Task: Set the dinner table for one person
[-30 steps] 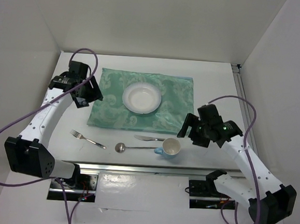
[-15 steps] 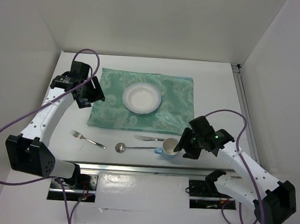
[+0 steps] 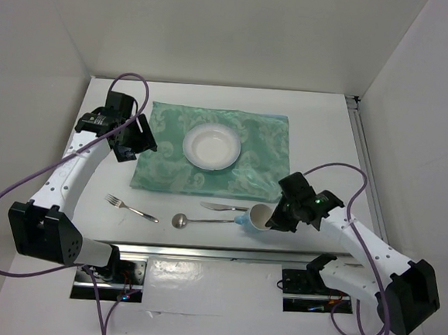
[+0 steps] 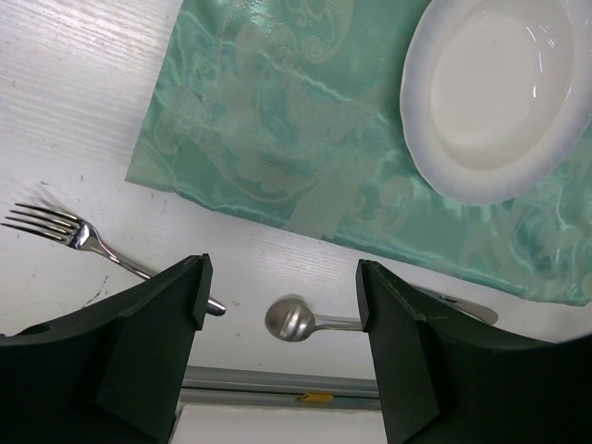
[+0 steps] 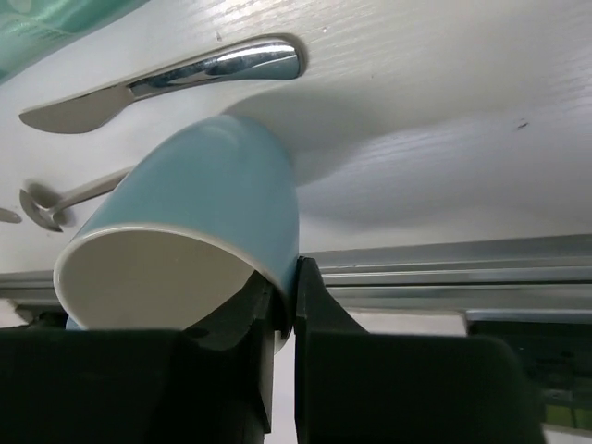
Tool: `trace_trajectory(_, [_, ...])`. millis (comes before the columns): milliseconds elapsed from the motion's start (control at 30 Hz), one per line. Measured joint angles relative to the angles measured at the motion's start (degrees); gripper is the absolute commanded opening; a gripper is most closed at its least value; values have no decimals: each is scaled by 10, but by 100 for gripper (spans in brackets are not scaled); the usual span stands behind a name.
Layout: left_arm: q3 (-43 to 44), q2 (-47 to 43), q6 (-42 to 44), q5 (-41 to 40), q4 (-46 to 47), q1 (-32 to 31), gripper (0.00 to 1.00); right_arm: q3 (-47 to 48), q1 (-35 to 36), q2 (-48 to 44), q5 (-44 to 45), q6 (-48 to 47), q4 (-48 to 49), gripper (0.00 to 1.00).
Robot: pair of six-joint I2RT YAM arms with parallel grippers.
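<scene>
On the white dinner table (image 3: pixel 319 136) lies a teal placemat (image 3: pixel 162 170) with a white plate (image 3: pixel 211 147) on it. My right gripper (image 3: pixel 273 218) is shut on the rim of a blue cup (image 3: pixel 257 217), one finger inside and one outside. The cup (image 5: pixel 203 213) is tilted in that gripper (image 5: pixel 287 296), just in front of the knife (image 5: pixel 185 79). A fork (image 3: pixel 130 207), spoon (image 3: pixel 200 221) and knife (image 3: pixel 222 207) lie in front of the mat. My left gripper (image 3: pixel 133 141) hangs open over the mat's left edge, empty (image 4: pixel 282 305), with the spoon (image 4: pixel 289 317) seen below.
A metal rail (image 3: pixel 217 254) runs along the table's near edge, right in front of the cup. White walls close in the left, back and right sides. The fork (image 4: pixel 65 231) lies on bare table left of the spoon.
My right gripper came down and left to the cup and shut on its rim; the cup is now tipped over toward the right. The left arm barely moved.
</scene>
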Motion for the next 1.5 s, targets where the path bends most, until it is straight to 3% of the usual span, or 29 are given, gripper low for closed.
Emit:
trace_trajectory(200, [0, 0, 2, 5, 3, 0, 81, 102, 0, 27, 52, -32, -95, 0])
trace_trajectory(400, [0, 1, 3, 18, 6, 0, 81, 354, -5, 148, 123, -131, -170, 0])
trace_trajectory(533, [2, 1, 13, 19, 6, 0, 82, 462, -39, 249, 146, -225, -148, 0])
trace_trajectory(800, [1, 1, 17, 12, 6, 0, 85, 607, -187, 437, 109, -354, -64, 0])
trace_trajectory(1133, [-13, 1, 20, 9, 0, 0, 85, 826, -212, 649, 73, -401, -28, 0])
trace_trajectory(1500, [-40, -3, 30, 13, 7, 0, 86, 862, -217, 721, 73, -411, -30, 0])
